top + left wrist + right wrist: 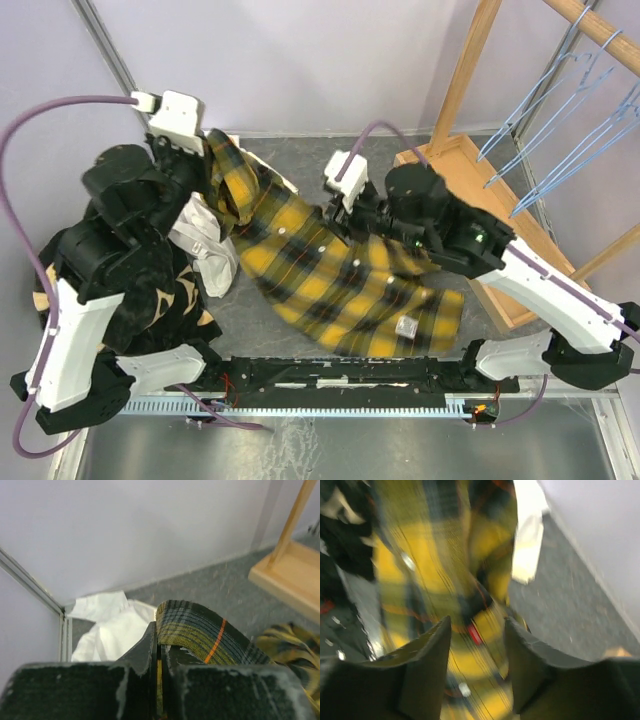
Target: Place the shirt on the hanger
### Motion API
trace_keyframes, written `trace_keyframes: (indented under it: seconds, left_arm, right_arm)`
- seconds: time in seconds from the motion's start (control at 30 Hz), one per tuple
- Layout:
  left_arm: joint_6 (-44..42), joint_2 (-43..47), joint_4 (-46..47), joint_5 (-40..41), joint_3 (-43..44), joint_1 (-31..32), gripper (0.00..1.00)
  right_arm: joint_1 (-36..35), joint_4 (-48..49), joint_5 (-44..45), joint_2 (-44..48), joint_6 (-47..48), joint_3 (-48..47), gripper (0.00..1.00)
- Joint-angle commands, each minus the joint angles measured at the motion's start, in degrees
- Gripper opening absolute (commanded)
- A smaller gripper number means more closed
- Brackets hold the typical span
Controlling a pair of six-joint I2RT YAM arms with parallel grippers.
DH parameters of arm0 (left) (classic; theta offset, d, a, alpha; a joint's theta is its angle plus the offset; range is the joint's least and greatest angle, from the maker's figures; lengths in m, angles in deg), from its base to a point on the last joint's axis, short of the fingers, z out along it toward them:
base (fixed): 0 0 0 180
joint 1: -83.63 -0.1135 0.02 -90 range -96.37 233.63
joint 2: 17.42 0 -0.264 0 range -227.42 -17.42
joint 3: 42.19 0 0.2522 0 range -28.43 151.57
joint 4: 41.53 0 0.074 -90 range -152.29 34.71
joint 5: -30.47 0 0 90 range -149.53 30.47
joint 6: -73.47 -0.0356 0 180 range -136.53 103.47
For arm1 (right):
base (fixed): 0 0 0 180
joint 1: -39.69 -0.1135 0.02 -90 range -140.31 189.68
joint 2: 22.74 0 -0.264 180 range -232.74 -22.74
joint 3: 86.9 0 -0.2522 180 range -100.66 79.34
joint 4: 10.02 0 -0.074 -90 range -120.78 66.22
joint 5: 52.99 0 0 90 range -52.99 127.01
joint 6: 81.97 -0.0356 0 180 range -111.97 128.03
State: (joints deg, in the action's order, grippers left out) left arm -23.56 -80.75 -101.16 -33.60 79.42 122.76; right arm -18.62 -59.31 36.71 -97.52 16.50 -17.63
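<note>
The yellow and black plaid shirt (pixel 330 270) lies spread across the grey table, one end lifted at the back left. My left gripper (pixel 212 150) is shut on that raised plaid edge; in the left wrist view the fabric (pixel 200 630) is pinched between the closed jaws. My right gripper (pixel 335 222) is open just above the shirt's middle; in the right wrist view, blurred plaid (pixel 440 565) fills the gap between the spread fingers (pixel 430 650). Several light-blue wire hangers (pixel 560 120) hang on the wooden rack at the back right.
A white garment (pixel 205 245) lies left of the shirt, also in the left wrist view (pixel 112 625). A black fleece with tan patches (pixel 165 295) is heaped under my left arm. The wooden rack base (pixel 490 210) stands at the right. White walls close the back.
</note>
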Motion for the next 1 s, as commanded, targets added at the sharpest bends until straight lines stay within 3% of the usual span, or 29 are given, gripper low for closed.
trace_keyframes:
  seconds: [0.0,0.07,0.2,0.4,0.7,0.97]
  left_arm:
    - [1.11,2.33,2.58,-7.0,-8.97,0.15,0.03]
    - [1.91,2.9,2.56,-10.98,-13.25,0.15,0.03]
    - [3.74,3.66,3.61,-15.03,-19.71,0.2,0.03]
    - [5.21,3.8,6.1,-19.47,-23.5,0.15,0.03]
    - [5.53,1.33,6.03,-21.62,-23.46,0.15,0.03]
    - [5.28,-0.88,3.74,-21.17,-21.9,0.15,0.03]
  right_arm:
    - [0.12,-0.5,10.78,8.62,-4.7,11.36,0.63]
    - [0.19,-2.46,12.89,11.78,-5.56,14.95,0.71]
    - [0.22,-5.09,14.9,15.79,-8.7,20.96,0.76]
    - [0.22,4.43,4.46,19.04,-13.41,26.06,0.83]
    - [0.22,21.95,2.9,11.79,-27.69,21.1,0.86]
    - [0.16,31.36,2.8,5.2,-33.38,19.42,0.91]
